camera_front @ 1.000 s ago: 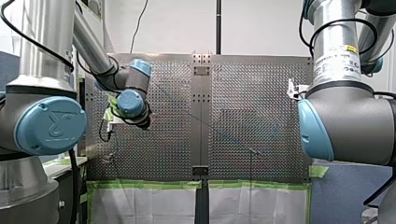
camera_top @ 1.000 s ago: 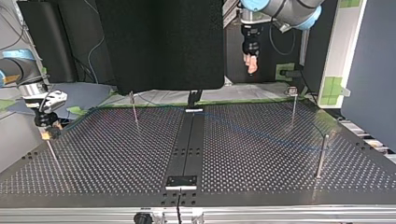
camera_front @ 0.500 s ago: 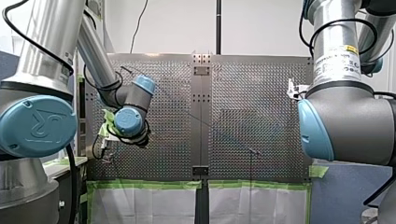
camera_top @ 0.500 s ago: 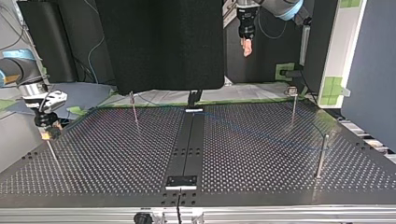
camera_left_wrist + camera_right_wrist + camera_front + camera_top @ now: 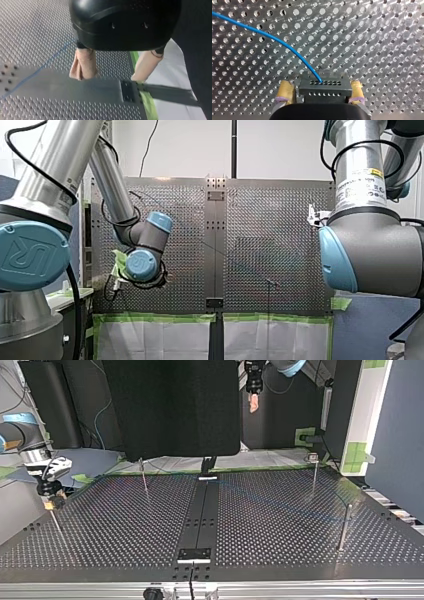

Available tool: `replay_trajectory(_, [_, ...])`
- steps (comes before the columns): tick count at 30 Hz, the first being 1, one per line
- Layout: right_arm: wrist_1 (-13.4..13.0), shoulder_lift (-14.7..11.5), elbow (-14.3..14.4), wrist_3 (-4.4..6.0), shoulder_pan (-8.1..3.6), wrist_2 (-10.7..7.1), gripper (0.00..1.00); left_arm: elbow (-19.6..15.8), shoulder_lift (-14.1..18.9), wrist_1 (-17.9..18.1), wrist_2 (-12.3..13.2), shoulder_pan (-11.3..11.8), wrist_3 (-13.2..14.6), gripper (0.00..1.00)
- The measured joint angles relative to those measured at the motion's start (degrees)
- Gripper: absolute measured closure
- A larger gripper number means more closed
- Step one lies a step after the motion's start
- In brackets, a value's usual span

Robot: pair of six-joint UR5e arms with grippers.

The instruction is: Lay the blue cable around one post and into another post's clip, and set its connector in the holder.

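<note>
Between the yellow pads (image 5: 285, 91) of my right hand (image 5: 321, 92), low at the left side of the worktop (image 5: 125, 525) in the top view, sits the connector (image 5: 324, 86). That hand is clamped on its two short ends, with its long axis spanning the gap. From the connector's face the blue cable (image 5: 274, 37) curves up and away from the hand. In the top view it shows only faintly, as a long diagonal over the perforated plate towards the posts (image 5: 344, 527) at that view's right.

My left hand (image 5: 108, 77) is at the far edge in that view but hangs high, well apart from the worktop. Its beige pads (image 5: 83, 63) stand apart with nothing between them. The cable lies below it and off to one side, crossing its line at a slant.

I judge that the routing falls to my left arm, which is the nearer to the free run. It would have to descend and turn so that its jaws straddle the cable.
</note>
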Motion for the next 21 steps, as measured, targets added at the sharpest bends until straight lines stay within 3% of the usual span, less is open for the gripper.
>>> replay_trajectory(4, [0.03,0.00,0.00,-0.08,0.07,0.00,0.05,-0.01,-0.17,1.78,0.81,-1.78,-0.75,0.00])
replay_trajectory(16, [0.06,-0.02,0.00,-0.11,0.11,0.00,0.05,0.14,-0.18,7.66,6.44,-7.68,-6.12,0.00])
replay_trajectory(21, [0.01,-0.02,0.00,-0.11,0.11,0.00,0.05,0.16,-0.16,9.95,8.74,-9.98,-6.91,0.00])
